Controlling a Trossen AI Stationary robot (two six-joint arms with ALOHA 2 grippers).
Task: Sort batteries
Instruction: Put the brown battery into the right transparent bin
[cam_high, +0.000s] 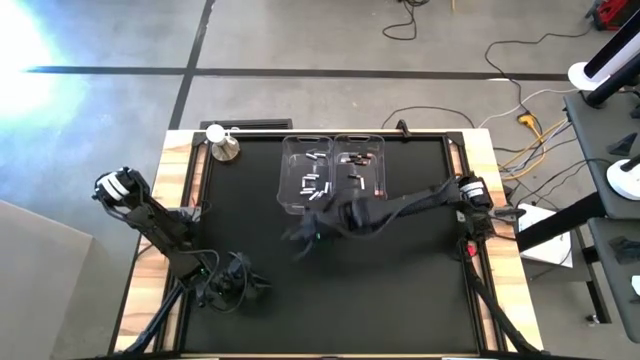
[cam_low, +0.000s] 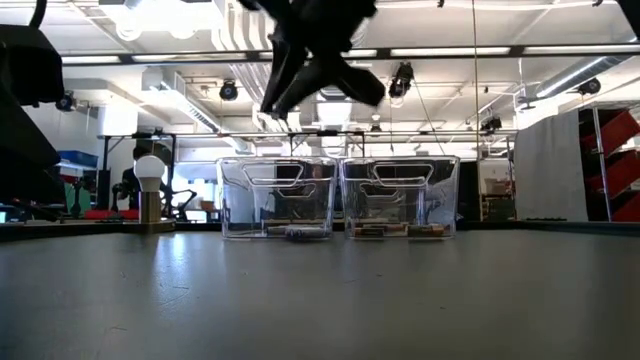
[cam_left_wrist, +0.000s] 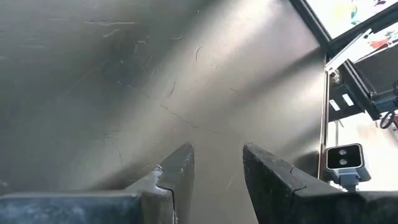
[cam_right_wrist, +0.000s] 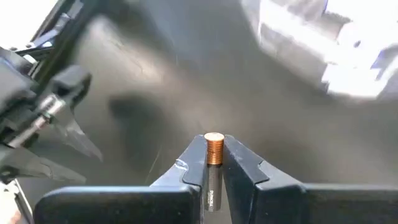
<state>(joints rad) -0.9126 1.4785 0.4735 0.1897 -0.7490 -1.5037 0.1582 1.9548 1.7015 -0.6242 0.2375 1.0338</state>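
While raised before the bins (cam_low: 340, 195), right gripper (cam_right_wrist: 214, 163), jaws pinching battery (cam_right_wrist: 214, 148).

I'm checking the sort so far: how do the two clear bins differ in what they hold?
The left bin holds mostly silvery-white batteries; the right bin holds dark batteries with reddish marks. The right gripper, carrying a copper-topped battery, hangs nearer the left bin than the right bin. Both bins are clear, alike in size, and side by side.

Right gripper (cam_right_wrist: 214, 160) closed on a single battery (cam_right_wrist: 213, 149), copper-coloured end protruding past the fingertips, dark body pinched between both fingers, held above the dark table surface (cam_right_wrist: 186, 81), blurred clear plastic bin (cam_right_wrist: 323, 43) beyond, other arm (cam_right_wrist: 37, 112) off to one side
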